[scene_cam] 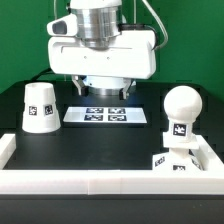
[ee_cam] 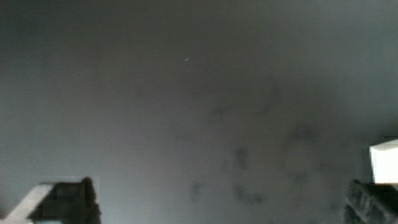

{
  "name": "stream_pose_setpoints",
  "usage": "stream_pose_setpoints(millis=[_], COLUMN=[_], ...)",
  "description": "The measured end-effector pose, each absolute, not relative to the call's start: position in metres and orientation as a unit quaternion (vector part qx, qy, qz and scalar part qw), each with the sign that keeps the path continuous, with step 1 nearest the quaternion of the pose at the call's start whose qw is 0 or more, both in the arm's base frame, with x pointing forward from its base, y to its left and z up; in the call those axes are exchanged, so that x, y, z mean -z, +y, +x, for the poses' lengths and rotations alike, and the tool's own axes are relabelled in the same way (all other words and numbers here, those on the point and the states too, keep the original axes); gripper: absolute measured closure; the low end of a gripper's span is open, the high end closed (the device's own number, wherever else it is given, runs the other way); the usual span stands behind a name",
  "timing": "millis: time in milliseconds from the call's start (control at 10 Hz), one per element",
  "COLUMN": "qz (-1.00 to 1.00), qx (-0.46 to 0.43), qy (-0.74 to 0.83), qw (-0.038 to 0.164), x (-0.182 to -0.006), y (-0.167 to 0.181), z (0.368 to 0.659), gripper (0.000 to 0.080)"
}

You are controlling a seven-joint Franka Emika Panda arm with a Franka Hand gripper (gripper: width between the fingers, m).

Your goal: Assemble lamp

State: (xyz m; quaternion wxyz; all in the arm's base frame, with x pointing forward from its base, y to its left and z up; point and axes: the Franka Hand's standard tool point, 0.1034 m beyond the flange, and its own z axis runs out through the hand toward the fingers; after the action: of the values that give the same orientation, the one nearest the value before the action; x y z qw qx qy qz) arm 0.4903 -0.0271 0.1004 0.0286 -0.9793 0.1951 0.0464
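Note:
In the exterior view the white cone-shaped shade (scene_cam: 40, 107) stands on the black table at the left, tag facing me. The round bulb (scene_cam: 181, 108) stands upright with its neck down at the right, on or just behind the flat base (scene_cam: 172, 162), which lies against the white front wall. I cannot tell whether they are joined. My gripper (scene_cam: 100, 88) hangs at the back centre, above bare table, far from all three parts. In the wrist view the gripper (ee_cam: 217, 205) is open and empty, with dark fingertips (ee_cam: 63, 203) wide apart over bare dark table.
A low white wall (scene_cam: 100, 183) runs along the table's front and sides. Green backdrop stands behind. A small white patch (ee_cam: 386, 158) shows at the edge of the wrist view; I cannot tell what it is.

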Motion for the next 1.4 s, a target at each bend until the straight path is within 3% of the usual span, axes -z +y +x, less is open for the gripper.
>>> stream_pose_setpoints(millis=[400,1000,1400], qz=[-0.982,-0.988,-0.989], qx=[-0.049,-0.038,-0.030], qy=[0.181,0.142,0.140], qw=[0.029,0.036,0.044], x=[-0.099,-0.120,-0.121], y=[-0.031,-0.096,-0.107], z=[0.486,0.410,0.405], gripper=[0.0101,0.0101,0.0101])
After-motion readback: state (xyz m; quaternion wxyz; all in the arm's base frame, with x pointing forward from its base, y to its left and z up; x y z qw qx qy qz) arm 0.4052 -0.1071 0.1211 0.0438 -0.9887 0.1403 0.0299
